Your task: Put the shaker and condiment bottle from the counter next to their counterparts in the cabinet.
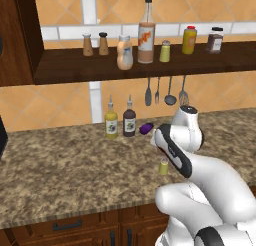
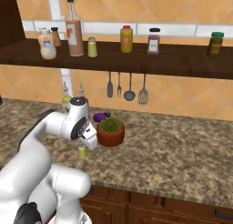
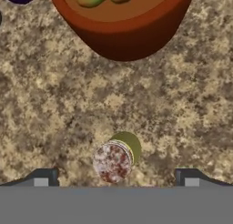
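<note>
Hand (image 3: pixel 116 178) open, jaws spread wide, looking down at the table (image 1: pixel 60 165). Shaker (image 3: pixel 116 157) stands upright on the table between the two fingertips (image 3: pixel 43 176), touching neither; its speckled pale top faces the hand camera. From the left base view the shaker (image 1: pixel 163 166) sits just below the arm's wrist, toward the near edge of the table; from the right base view it (image 2: pixel 82 152) is just near-left of a potted plant (image 2: pixel 110 130).

Potted plant: terracotta pot, green leaves, just beyond the shaker. Small purple item (image 1: pixel 146 128) lies on the table behind the plant, near two bottles (image 1: pixel 120 121) standing by the wall.

Cabinet (image 1: pixel 150 65) shelf, left to right: brown shaker pair (image 1: pixel 95 44), peach condiment bottle (image 1: pixel 124 53), tall spouted bottle (image 1: pixel 146 35) with orange label, second yellow-green shaker (image 1: pixel 164 51), yellow red-capped bottle (image 1: pixel 189 40), dark jar (image 1: pixel 215 40). Condiment bottle stands just left of the tall bottle, nearly touching it. Utensils (image 1: pixel 165 91) hang under the shelf.
</note>
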